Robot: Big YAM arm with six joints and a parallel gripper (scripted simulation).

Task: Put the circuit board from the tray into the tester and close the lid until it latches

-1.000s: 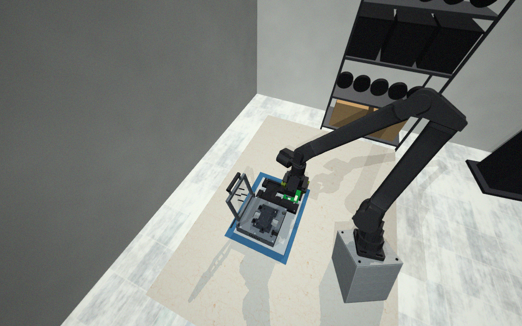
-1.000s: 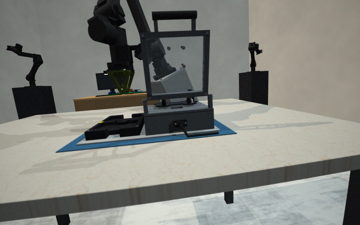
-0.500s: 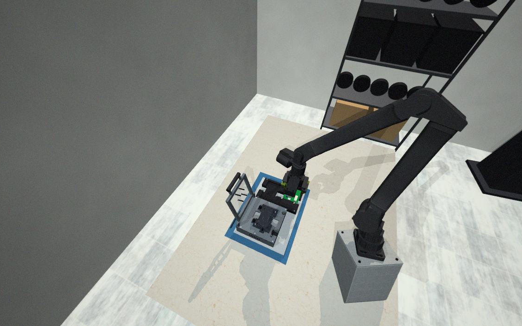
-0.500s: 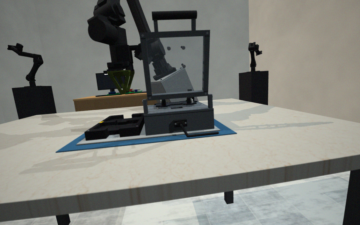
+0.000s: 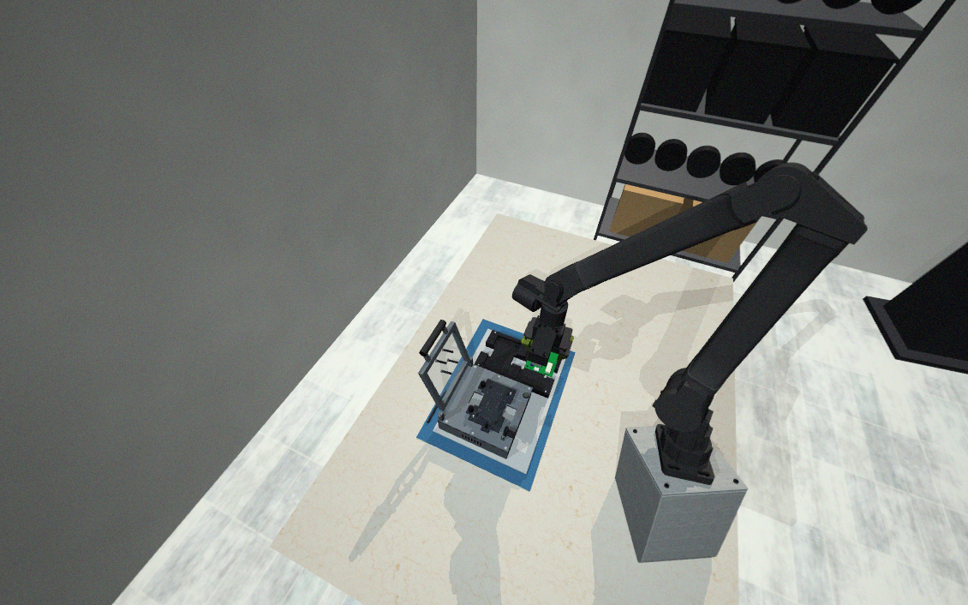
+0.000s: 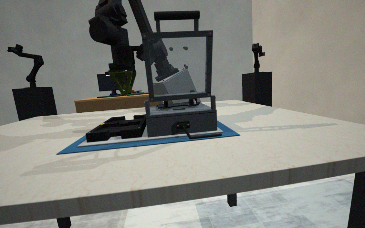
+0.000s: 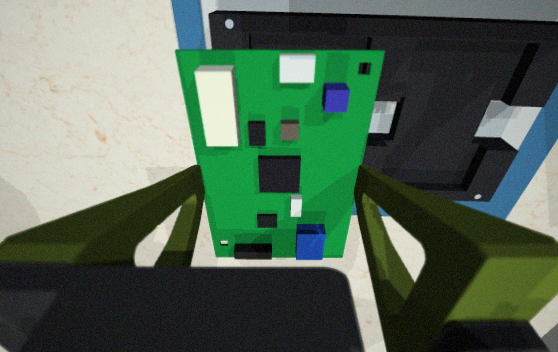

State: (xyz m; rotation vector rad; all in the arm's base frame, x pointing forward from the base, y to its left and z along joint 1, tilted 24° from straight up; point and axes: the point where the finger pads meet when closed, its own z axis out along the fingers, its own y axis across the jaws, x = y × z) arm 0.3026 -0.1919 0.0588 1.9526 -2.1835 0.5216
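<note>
My gripper (image 7: 279, 176) (image 5: 544, 360) (image 6: 123, 89) is shut on the green circuit board (image 7: 277, 150) (image 5: 540, 368) (image 6: 134, 93). It grips the board by its two long edges and holds it level, face up, well above the black tray (image 7: 442, 65) (image 5: 503, 349) (image 6: 113, 129). The board's white connector (image 7: 216, 105) is at the end away from the wrist. The tray's pockets that show are empty. The grey tester (image 5: 473, 435) (image 6: 178, 119) stands beside the tray. Its clear lid (image 6: 209, 62) (image 5: 430, 392) stands open and upright, with its handle (image 6: 176, 14) on top.
Tray and tester stand on a blue mat (image 5: 517, 473) (image 6: 73, 148) on the pale table (image 6: 178, 170). The arm's grey base block (image 5: 676, 511) is at the table's near right. A dark shelf rack (image 5: 743, 90) stands behind the table.
</note>
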